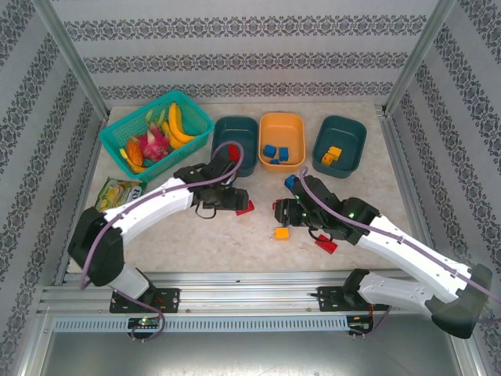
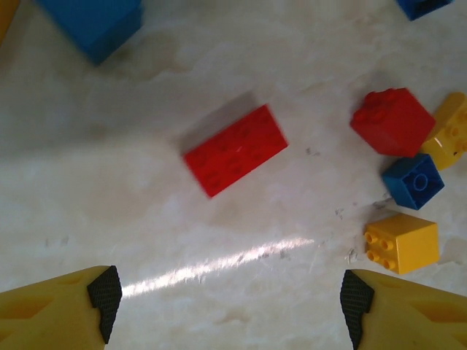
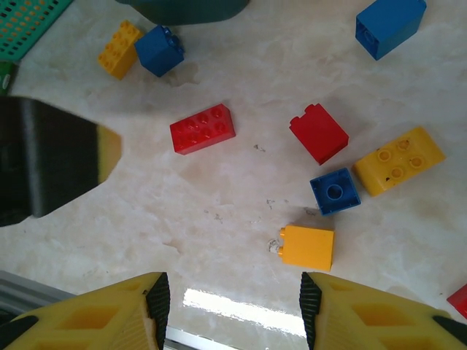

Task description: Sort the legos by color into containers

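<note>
Three shallow plastic tubs stand in a row at the far side of the pale marbled table: a dark teal left tub, an orange middle tub holding blue bricks, and a dark teal right tub holding yellow bricks. The left gripper hangs with jaws spread wide and empty above a long red brick lying on the table. The right gripper is likewise spread, with a square yellow brick just ahead of its fingers.

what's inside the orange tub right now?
About three blue legos lie in the orange tub, grouped toward its near side. The rest of its floor is bare. No arm covers it. Anything hidden under those legos cannot be told.
</note>
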You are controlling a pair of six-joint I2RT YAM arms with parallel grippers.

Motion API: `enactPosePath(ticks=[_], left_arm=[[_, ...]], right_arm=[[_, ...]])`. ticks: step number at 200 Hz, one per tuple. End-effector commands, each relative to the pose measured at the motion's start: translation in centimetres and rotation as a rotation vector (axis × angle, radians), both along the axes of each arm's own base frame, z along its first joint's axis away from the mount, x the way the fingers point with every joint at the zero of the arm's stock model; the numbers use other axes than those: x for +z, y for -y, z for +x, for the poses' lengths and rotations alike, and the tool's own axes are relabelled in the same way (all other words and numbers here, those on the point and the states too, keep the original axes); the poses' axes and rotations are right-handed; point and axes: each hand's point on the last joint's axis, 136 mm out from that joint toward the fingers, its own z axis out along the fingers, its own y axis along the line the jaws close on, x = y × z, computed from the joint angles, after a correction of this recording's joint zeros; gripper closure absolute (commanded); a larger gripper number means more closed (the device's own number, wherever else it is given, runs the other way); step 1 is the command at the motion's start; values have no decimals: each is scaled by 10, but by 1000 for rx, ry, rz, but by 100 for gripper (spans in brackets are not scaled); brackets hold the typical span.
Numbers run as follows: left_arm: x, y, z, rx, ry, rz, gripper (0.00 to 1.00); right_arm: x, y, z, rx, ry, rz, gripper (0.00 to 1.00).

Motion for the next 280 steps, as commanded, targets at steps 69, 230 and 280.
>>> enactPosePath(ticks=[69, 230, 280], left_arm=[[-58, 27, 19, -571, 12, 220, 19], [-66, 27, 24, -475, -2, 259, 69], [22, 15, 72, -297, 78, 175, 70]], right_arm=[[23, 12, -17, -2, 72, 126, 45], [22, 16, -9, -63, 64, 167, 43], [63, 7, 17, -42, 144, 224, 42]])
